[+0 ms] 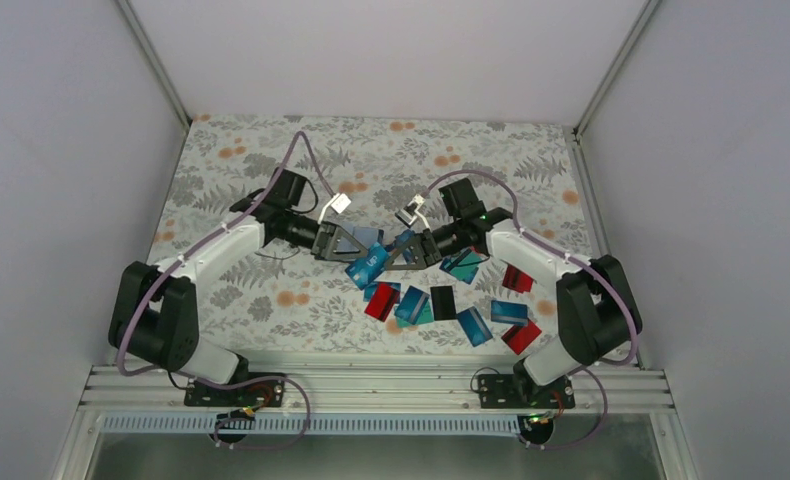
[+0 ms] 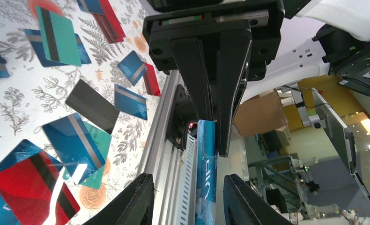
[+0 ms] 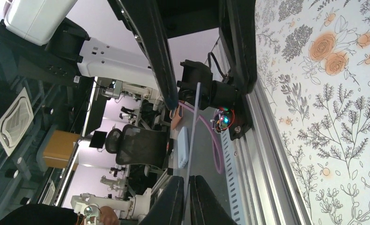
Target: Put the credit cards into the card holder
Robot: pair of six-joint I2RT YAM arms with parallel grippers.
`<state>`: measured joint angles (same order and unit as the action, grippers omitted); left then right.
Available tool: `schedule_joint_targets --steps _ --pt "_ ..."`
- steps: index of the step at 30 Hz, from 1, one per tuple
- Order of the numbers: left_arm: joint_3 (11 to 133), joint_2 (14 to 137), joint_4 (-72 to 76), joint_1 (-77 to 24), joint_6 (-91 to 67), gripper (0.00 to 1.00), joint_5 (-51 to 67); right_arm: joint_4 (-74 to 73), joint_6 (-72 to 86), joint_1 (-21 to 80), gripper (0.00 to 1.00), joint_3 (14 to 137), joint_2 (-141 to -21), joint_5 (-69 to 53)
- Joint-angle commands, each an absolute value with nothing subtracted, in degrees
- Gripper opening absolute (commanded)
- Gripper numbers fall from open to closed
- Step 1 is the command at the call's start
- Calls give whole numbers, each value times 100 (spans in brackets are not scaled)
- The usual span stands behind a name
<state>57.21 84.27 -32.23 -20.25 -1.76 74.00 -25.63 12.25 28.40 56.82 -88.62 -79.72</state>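
credit card [image 2: 206, 159] up in the air, between the two hands

this bright blue credit card with pale writing is off the surface [image 1: 271, 180], in the middle between the two arms. the right hand [image 3: 188, 187] is clenched on one end of it. the card's long side runs straight from that hand over to the left hand [image 2: 188, 183], and the right wrist view sees only its thin edge. its free end sits between the left hand's fingers [image 2: 237, 197], which stand apart with a gap on each side, so that hand grasps nothing. the left hand is right at the free end, so i think it could take hold there next. the other cards [image 1: 491, 325], blue, teal and red, and one black card [image 1: 441, 300], lie flat and scattered on the flowery surface, nearer the right arm. i cannot pick out the card holder for sure.
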Motion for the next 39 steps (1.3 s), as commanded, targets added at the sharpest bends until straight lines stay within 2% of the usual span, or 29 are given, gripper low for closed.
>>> schedule_joint_targets --steps 1,10,16,20,29,32,37,38,39 --pt "5948 8532 -3261 -2123 114 35 7627 -2687 1021 2803 4 5865 -8931 -8189" --pt "5968 8546 -3287 -2212 70 14 7690 -2747 962 2798 4 5938 -9010 -8196" --pt "5963 8502 -3309 -2232 7 20 7682 -2846 887 2803 4 6029 -9065 -8186" --pt "5862 8438 -3227 -2235 -112 19 7621 -2819 887 2803 4 5986 -9020 -8200" --pt "5790 8282 -3222 -2224 -263 10 7451 -2732 970 2678 4 5833 -8833 -8156" --pt "5760 8295 -3195 -2228 -279 3 7462 -2706 999 2654 4 5809 -8814 -8160" --pt "5790 8299 -3130 -2232 -362 2 7532 -2814 1019 2654 4 5915 -8920 -8039" --pt "5792 8294 -3099 -2232 -409 2 7512 -2848 1013 2650 6 5956 -8957 -8008" --pt "5792 8303 -3072 -2226 -458 2 7435 -2888 1013 2650 13 5994 -9002 -7970"
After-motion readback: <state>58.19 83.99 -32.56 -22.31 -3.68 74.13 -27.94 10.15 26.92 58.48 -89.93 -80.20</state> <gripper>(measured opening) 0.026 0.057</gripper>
